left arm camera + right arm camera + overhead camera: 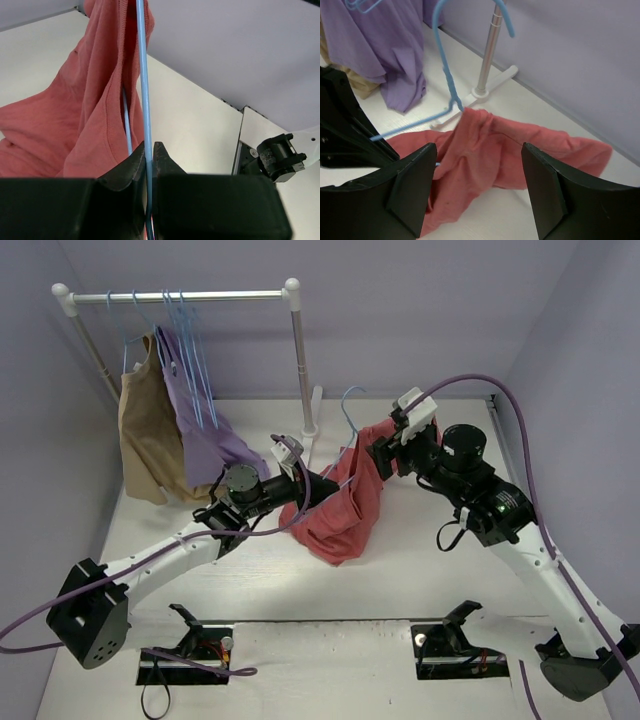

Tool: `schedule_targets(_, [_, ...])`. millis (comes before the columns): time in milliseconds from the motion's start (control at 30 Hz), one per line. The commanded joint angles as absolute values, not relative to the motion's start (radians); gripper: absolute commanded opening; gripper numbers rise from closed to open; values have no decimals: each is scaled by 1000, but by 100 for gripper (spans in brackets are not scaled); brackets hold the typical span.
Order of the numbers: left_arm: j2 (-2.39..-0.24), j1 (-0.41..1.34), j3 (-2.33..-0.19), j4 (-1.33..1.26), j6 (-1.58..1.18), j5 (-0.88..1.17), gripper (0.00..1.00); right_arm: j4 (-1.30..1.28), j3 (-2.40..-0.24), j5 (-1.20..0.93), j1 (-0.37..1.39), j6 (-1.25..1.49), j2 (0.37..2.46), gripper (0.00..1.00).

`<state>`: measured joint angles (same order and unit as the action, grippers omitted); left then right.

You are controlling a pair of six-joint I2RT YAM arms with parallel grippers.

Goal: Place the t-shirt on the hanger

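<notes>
The salmon-red t-shirt [345, 510] hangs over the light-blue hanger [348, 410], bunched, its lower part resting on the table. In the right wrist view the hanger's neck [448, 80] comes up out of the t-shirt [490, 155], and one sleeve trails to the right. My left gripper [325, 483] is shut on the hanger's thin bar [145, 90], pinched between the two jaw tips [149, 150], with the t-shirt [85, 115] draped beside it. My right gripper [382, 455] stands open at the shirt's upper right edge, its jaws wide apart [479, 175] and no longer gripping it.
A clothes rack [180, 297] stands at the back left with a tan garment [145, 440], a lilac garment [200, 420] and several bare blue hangers [190, 350]. Its right post [300, 360] and foot [492, 80] stand close behind the hanger.
</notes>
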<state>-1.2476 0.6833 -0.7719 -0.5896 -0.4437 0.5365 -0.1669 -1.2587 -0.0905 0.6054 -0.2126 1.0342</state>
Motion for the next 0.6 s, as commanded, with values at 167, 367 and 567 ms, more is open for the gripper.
schedule_targets(167, [-1162,550,-784,-737,-502,765,0,-188,-1278,-115,542,-437,1068,69])
schedule_targets(367, [-1150,548,-807,-686,-485,831,0,-188,-1359,-186,537,-512,1159,70])
schedule_targets(567, [-1144,549,-837,-642,-472,869,0,-191,-1404,-206,534,-560,1247,69])
